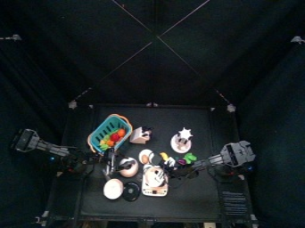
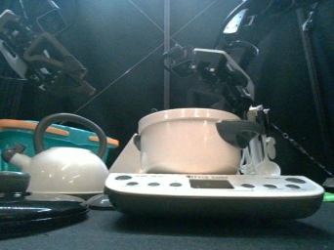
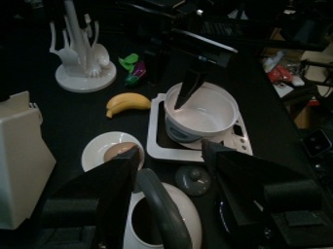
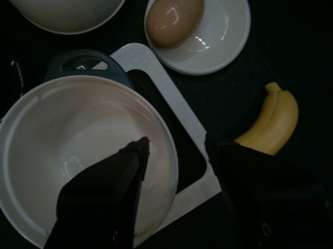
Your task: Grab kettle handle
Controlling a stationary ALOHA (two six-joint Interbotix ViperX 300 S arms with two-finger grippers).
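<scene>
The kettle (image 2: 65, 168) is white with a dark arched handle (image 2: 73, 119) and stands at the front left of the table. In the left wrist view the handle (image 3: 156, 206) rises between my left gripper's open jaws, just below them and not held. My left gripper (image 3: 176, 195) is empty and shows in the top view (image 1: 105, 164) left of the middle. My right gripper (image 4: 176, 190) is open and empty above the white pot (image 4: 78, 146). It hangs behind the pot in the front view (image 2: 212, 66).
The white pot (image 2: 196, 142) sits on a cooker base (image 2: 216, 190). A plate with a brown egg (image 4: 176, 19) and a banana (image 4: 271, 122) lie beside it. A teal basket (image 1: 110, 134), a white rack (image 3: 76, 49) and a white box (image 3: 19, 146) stand further back.
</scene>
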